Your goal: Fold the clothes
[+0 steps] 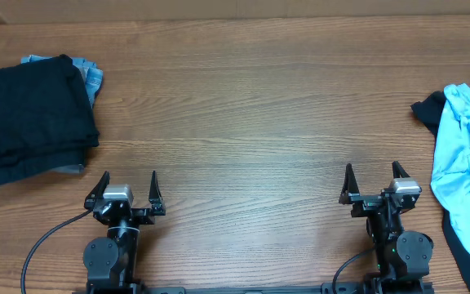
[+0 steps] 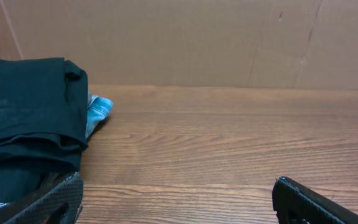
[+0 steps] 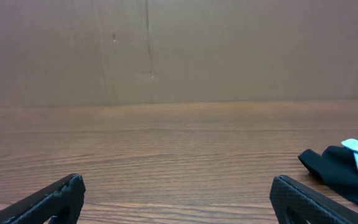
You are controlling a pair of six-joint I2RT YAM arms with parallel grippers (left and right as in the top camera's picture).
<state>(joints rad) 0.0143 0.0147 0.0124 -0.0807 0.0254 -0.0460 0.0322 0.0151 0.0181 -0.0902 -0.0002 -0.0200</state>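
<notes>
A crumpled light blue shirt [image 1: 463, 155] lies unfolded along the table's [image 1: 251, 106] right edge, running far to near. The right gripper [image 1: 372, 170] — fingers apart, empty — sits just to its left (the left gripper [image 1: 130, 176], also spread, is well apart).

Both units mostly black. left arm [image 1: 111, 245] and right arm [image 1: 402, 245]: round joint housing low down, slim jaws tapering to sharp points. Wrist tops carry a light grey block [image 1: 117, 193] on the left and a matching grey block [image 1: 404, 187] on the right. One black cable [image 1: 43, 245] loops off the left arm, a second cable [image 1: 345, 269] curls by the right. Wrist views: jaws matte black, slightly grainy finish.
</notes>
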